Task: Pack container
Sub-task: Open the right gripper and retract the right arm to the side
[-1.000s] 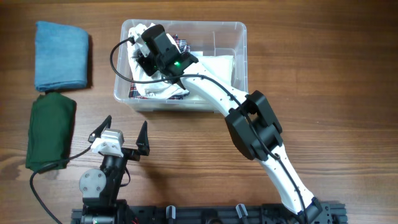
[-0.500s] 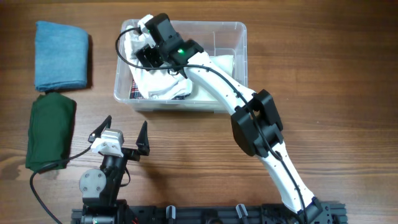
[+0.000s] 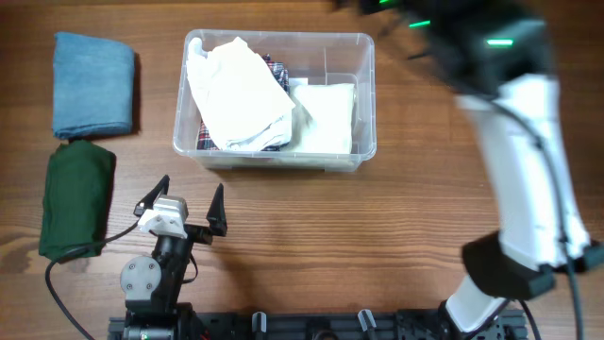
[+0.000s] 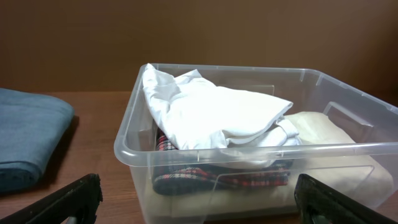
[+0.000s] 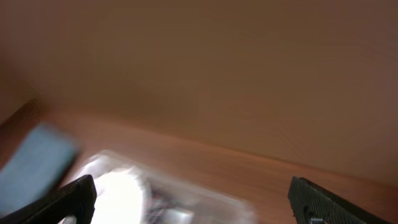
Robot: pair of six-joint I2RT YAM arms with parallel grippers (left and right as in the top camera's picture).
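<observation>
The clear container (image 3: 274, 36) stands at the middle back of the table. A crumpled white garment (image 3: 241, 93) lies on top in its left half, over a plaid cloth (image 3: 275, 64). A folded cream cloth (image 3: 327, 118) fills the right half. My right arm (image 3: 517, 132) is a blur at the upper right, well clear of the bin. In the right wrist view my right gripper (image 5: 193, 205) is open and empty, high above the blurred container (image 5: 186, 199). Low at the front, my left gripper (image 3: 187, 210) is open and faces the container's wall (image 4: 249, 186).
A folded blue towel (image 3: 92, 83) lies at the far left back. Just in front of it lies a dark green cloth (image 3: 75, 198). The left arm's base (image 3: 146, 279) sits at the front edge.
My right gripper has opened and left the white garment in the container. The right arm has swung up and away to the right. The left arm has not moved.
</observation>
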